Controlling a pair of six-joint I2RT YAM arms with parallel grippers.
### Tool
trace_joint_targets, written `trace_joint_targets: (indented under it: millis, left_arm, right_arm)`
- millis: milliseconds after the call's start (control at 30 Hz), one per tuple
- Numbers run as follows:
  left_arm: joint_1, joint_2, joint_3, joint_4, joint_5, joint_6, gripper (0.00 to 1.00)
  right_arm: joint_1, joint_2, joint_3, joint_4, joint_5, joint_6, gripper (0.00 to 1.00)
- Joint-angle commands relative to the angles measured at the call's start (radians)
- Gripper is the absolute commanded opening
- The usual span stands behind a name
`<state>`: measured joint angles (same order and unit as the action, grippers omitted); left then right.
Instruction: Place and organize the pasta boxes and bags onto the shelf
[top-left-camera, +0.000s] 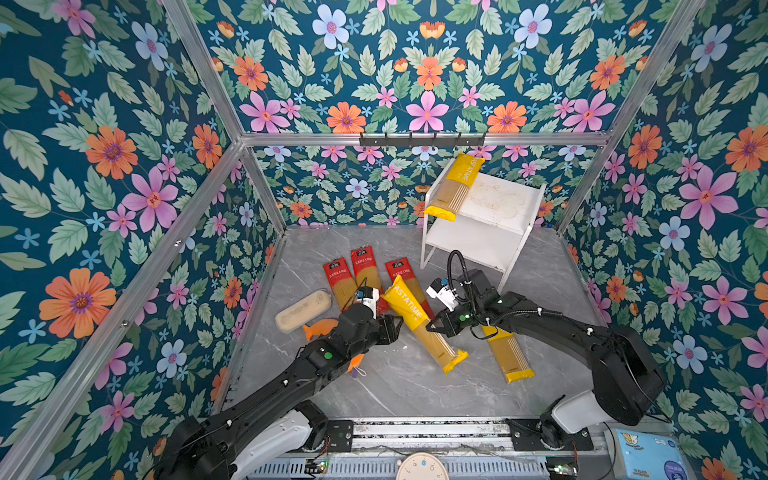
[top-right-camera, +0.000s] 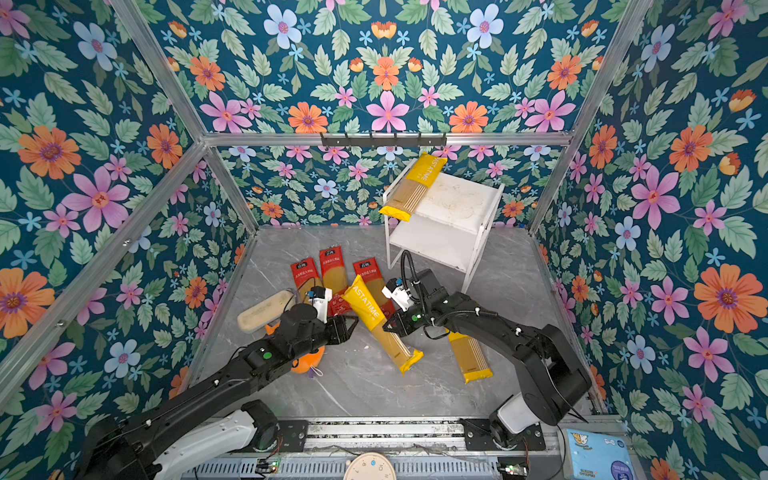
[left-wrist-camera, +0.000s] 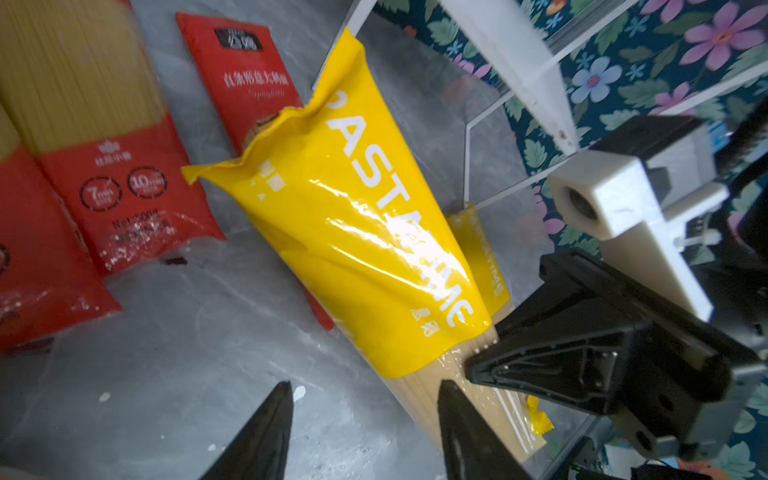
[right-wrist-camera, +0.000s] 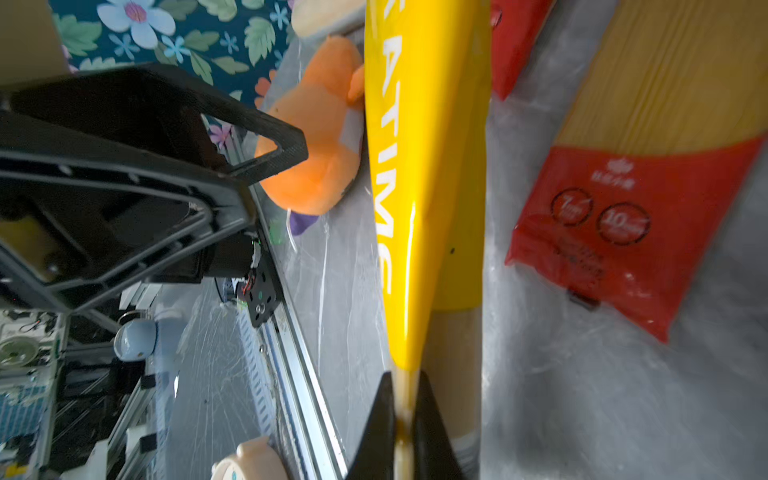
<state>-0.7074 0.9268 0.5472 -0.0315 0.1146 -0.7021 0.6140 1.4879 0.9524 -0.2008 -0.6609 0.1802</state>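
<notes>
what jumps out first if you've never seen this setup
The loud floral wallpaper on the walls hits first. Then the yellow PASTATIME pack mid-table, pinched at its clear noodle part by the right gripper, its printed end over a red spaghetti pack. A second yellow pack lies on top of the white shelf, overhanging the edge.

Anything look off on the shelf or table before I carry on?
The yellow pack on the shelf lies askew, its near end overhanging the top board's front edge. The second yellow pack, pinched by the right gripper, is held above a red pack, its far end crumpled.
</notes>
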Motion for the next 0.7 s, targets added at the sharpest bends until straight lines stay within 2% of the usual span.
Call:
trace_joint_targets:
  millis: [0, 133, 267, 400, 533, 667]
  left_arm:
    - [0.056, -0.023, 0.001, 0.128, 0.133, 0.053, 0.68]
    - [0.113, -0.014, -0.013, 0.320, 0.260, 0.039, 0.78]
    - [0.138, 0.064, -0.001, 0.516, 0.357, 0.013, 0.81]
    - [0.144, 0.160, 0.038, 0.646, 0.407, 0.005, 0.82]
    - [0.147, 0.238, 0.070, 0.794, 0.473, -0.051, 0.81]
    - [0.146, 0.299, 0.118, 0.827, 0.526, -0.069, 0.76]
  right_arm:
    - [-0.011, -0.056, -0.014, 0.215, -0.004, 0.053, 0.00]
    - [-0.032, -0.122, -0.040, 0.343, 0.016, 0.125, 0.00]
    - [-0.033, -0.172, -0.038, 0.408, 0.026, 0.169, 0.00]
    - [-0.033, -0.216, -0.037, 0.463, 0.010, 0.213, 0.00]
    - [-0.034, -0.249, -0.041, 0.505, -0.040, 0.256, 0.00]
    - [-0.034, -0.279, -0.056, 0.535, -0.078, 0.276, 0.00]
